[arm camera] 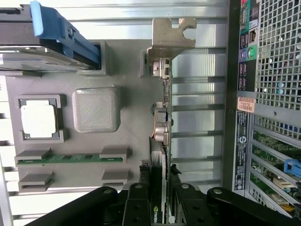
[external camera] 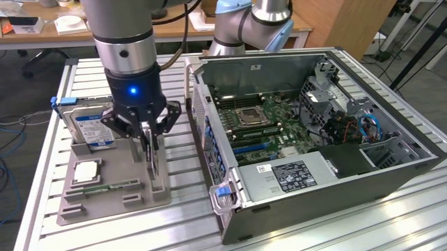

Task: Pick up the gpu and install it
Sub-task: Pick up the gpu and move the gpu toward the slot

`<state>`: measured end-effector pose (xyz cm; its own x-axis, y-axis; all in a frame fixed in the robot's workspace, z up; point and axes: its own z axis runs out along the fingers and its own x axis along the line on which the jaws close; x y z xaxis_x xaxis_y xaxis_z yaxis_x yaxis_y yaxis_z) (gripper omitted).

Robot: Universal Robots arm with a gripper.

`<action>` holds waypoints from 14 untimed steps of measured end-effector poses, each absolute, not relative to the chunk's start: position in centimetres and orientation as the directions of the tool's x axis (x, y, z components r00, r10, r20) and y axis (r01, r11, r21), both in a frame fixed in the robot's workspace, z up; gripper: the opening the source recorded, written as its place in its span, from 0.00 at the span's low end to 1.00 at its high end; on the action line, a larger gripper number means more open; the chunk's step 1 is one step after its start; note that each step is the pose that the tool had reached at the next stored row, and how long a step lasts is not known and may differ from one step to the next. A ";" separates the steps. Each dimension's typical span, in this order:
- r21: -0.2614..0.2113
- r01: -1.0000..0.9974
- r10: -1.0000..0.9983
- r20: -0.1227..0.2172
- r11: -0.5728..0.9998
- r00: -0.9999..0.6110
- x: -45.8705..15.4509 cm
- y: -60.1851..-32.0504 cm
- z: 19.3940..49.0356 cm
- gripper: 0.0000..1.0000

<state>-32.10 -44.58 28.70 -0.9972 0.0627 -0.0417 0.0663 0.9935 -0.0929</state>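
The end effector (external camera: 148,132) hangs straight down over the grey fixture tray (external camera: 112,196), and its black fingers (arm camera: 139,197) are clamped on the gpu (arm camera: 162,141), one on each flat face. The card itself is seen edge-on between them. It is held long edge down at the side of the tray that faces the computer case (external camera: 335,193).

The fingers hold it near one end. From there its long axis runs out to the silvery end bracket (arm camera: 171,33), which sits level with the hard drive (arm camera: 47,42) in its own pocket. That axis lies parallel to the case's ported rear panel (arm camera: 242,94), just beside it but apart. The card looks as if it hangs free rather than resting in its tray slot, though I cannot tell for sure.

Farther off, on the exterior view's right, the case lies open on the slatted tabletop (external camera: 363,232) with its motherboard (external camera: 262,123) facing up. The blue expansion slots (external camera: 250,149) seem to run inward from the rear panel. By my reading, the card's length therefore lies across theirs, not along them.
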 end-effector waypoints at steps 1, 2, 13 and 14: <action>-0.094 0.066 0.063 -0.042 0.993 -0.997 -32.1 -44.6 28.9 0.26; -0.095 0.066 0.063 -0.042 0.993 -0.997 -32.1 -44.6 29.0 0.26; -0.104 0.066 0.062 -0.042 0.992 -0.997 -32.1 -44.6 29.8 0.26; -0.105 0.066 0.062 -0.042 0.992 -0.997 -32.1 -44.6 29.9 0.26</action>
